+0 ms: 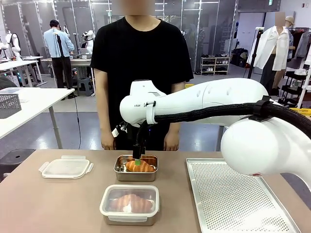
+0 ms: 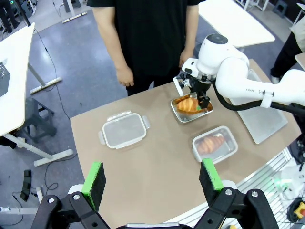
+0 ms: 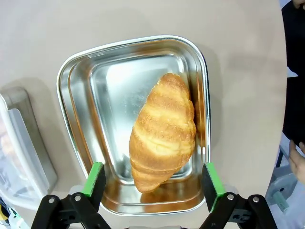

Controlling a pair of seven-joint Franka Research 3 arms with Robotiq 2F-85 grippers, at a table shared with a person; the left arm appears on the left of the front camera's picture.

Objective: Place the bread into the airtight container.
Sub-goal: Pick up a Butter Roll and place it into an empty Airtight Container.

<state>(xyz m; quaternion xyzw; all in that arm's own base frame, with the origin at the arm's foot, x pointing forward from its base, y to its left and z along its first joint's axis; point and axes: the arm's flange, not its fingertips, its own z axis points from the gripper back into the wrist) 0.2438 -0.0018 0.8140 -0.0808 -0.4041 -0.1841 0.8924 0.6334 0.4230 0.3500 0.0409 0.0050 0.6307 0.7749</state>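
Nearest the robot, a closed steel container with a clear plastic lid (image 1: 129, 204) already holds a croissant. Beyond it, the right gripper (image 3: 152, 187) hangs wide open and empty over the golden croissant (image 3: 163, 130) lying in the shiny steel container (image 3: 81, 114), long axis crossing the jaw gap at a slant. A steel wall crowds one long side. The left gripper (image 2: 152, 180) hovers open, well apart.

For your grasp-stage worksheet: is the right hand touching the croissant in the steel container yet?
Apart. In the right wrist view the right hand stands open, its green pads flanking the croissant with bare steel container showing between.
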